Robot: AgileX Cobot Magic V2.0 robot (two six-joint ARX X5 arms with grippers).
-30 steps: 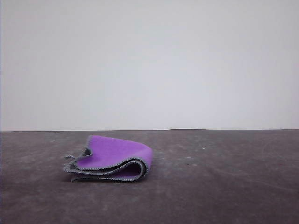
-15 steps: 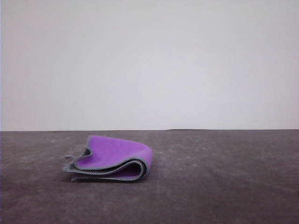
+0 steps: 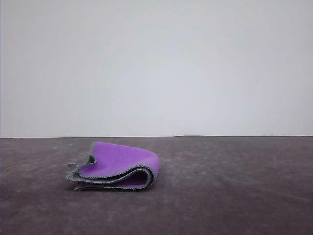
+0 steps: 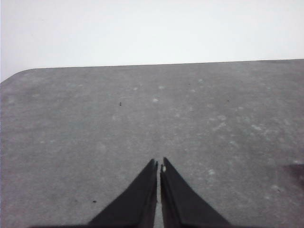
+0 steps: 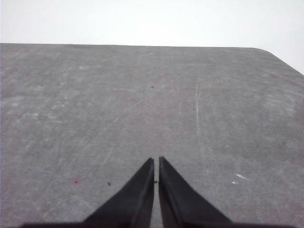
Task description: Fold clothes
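On the dark table (image 3: 234, 196) the cloth (image 3: 117, 166) lies folded, purple face up, while my left gripper (image 4: 158, 166) and right gripper (image 5: 156, 162) hang pressed together over bare tabletop (nothing between them), so I should leave the fold undisturbed.

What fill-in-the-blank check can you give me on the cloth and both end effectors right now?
1. The outer face of the folded cloth is bright ____.
2. The cloth lies on the dark grey ____, with no end effector touching it.
3. The left end effector is ____, holding nothing.
4. The right end effector hangs over bare table and is ____ as well.

Missing words: purple; table; shut; shut
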